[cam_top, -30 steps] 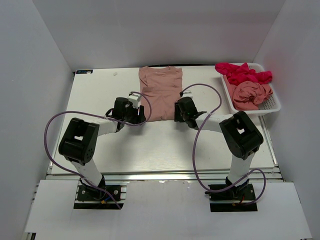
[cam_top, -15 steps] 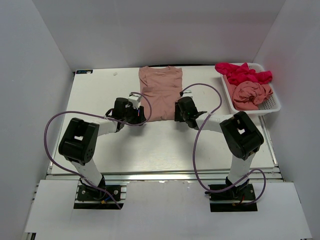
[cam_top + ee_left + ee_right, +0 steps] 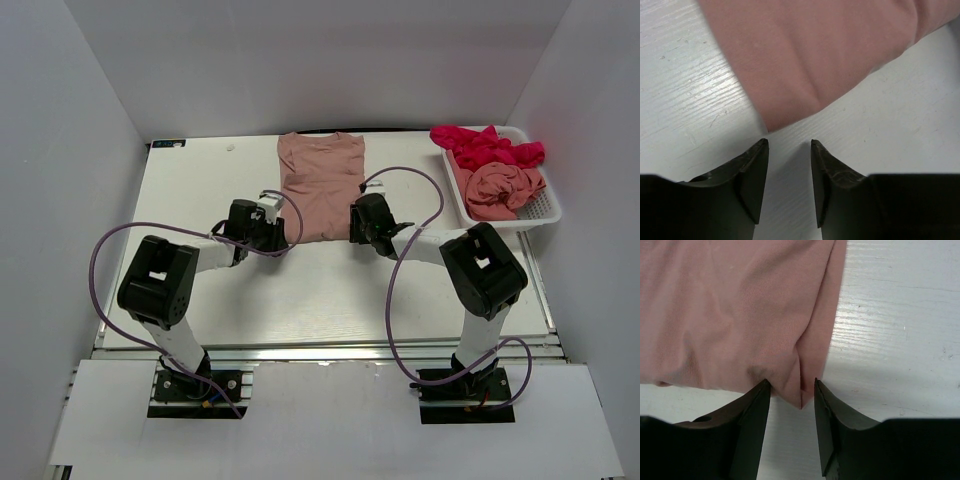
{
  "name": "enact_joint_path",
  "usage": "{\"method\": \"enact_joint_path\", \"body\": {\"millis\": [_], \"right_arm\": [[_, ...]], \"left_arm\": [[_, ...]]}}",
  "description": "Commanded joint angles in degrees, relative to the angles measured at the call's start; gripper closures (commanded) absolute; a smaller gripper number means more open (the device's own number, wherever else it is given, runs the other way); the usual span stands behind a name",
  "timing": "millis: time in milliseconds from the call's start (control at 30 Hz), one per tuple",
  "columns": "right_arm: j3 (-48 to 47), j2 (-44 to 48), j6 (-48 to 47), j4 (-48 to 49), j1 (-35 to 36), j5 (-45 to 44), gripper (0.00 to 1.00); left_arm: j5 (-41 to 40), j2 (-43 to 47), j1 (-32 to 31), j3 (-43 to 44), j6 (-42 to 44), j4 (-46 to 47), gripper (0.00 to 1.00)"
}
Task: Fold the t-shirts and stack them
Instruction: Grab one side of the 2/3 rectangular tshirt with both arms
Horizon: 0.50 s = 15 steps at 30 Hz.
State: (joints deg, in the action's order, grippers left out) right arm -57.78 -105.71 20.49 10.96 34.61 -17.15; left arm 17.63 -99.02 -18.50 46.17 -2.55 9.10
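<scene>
salmon-pink t-shirt (image 3: 320, 190) lies flat as a narrow rectangle at the far middle of the white tabletop (image 3: 300, 290), neckline toward the far edge and hem toward the arms. the left tool (image 3: 789, 145) sits low at the hem's near-left corner with its jaws apart and nothing between them (the cloth corner ends just beyond the tips). the right tool (image 3: 790, 385) is at the near-right corner, jaws also apart, and the pointed corner of the hem reaches into the gap without being pinched. at the far right stands a white mesh basket (image 3: 550, 212) holding a magenta-red t-shirt (image 3: 485, 148), bunched and spilling over the rim, and a second salmon-pink t-shirt (image 3: 505, 188), crumpled beside it.
</scene>
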Motion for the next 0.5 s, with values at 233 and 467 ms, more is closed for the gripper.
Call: {"method": "enact_joint_path", "body": {"millis": [233, 467], "right_arm": [[-1.6, -0.1, -0.3, 2.3, -0.2, 1.1, 0.56], [-1.9, -0.5, -0.6, 2.2, -0.3, 1.1, 0.57]], "left_arm": [[0.9, -2.0, 0.0, 1.2, -0.3, 2.8, 0.54], [0.1, -2.7, 0.0, 2.1, 0.2, 3.3, 0.55]]}}
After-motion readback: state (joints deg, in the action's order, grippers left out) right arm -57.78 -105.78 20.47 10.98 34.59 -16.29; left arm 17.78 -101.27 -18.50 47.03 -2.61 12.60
